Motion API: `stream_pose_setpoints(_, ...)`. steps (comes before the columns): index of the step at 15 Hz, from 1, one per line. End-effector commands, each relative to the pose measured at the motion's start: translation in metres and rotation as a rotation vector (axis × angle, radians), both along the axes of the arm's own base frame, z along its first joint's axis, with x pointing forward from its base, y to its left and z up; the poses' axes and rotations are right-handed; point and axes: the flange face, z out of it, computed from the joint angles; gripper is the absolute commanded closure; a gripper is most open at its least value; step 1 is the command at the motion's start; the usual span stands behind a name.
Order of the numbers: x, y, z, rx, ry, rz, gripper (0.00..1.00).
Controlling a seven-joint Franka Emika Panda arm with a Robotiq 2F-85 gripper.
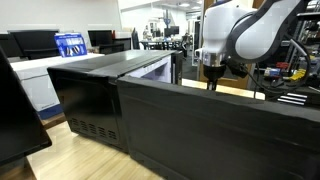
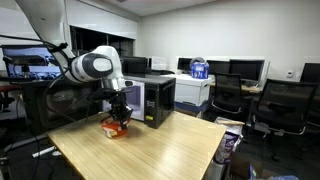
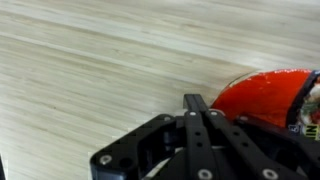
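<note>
One red item (image 3: 268, 92): rounded and glossy, with some print at its side. We cannot tell whether it is a packet or a bowl. It lies on the wooden tabletop (image 2: 150, 150), in front of the microwave.
Gripper (image 3: 197, 102): its fingers are pressed together with nothing between them. The tip sits low over the bare wood, just beside the red item's edge, and we cannot tell whether they touch. In an exterior view it hangs right above the item.
Step in hand: we judge this to be close work at the red item's side with closed fingers, a nudge or a line-up rather than a grasp.
Next move calls for: spreading the fingers and centring them over the item before any grip, or a slow sideways push kept low, since a rounded body may slide or roll.
Microwave (image 2: 155, 100): black, standing on the same tabletop near the red item, so there is little room on that side.
Office chairs (image 2: 285, 105): well apart, beyond the tabletop's edge.
</note>
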Motion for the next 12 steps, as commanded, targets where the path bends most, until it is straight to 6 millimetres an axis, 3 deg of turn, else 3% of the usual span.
stream_pose_setpoints(1, -0.023, 0.03, 0.011, 0.012, -0.007, 0.105, 1.0)
stream_pose_setpoints(7, -0.041, 0.073, 0.02, 0.03, -0.003, 0.259, 1.0)
stream_pose_setpoints(12, -0.063, 0.1, 0.028, 0.038, 0.011, 0.513, 1.0)
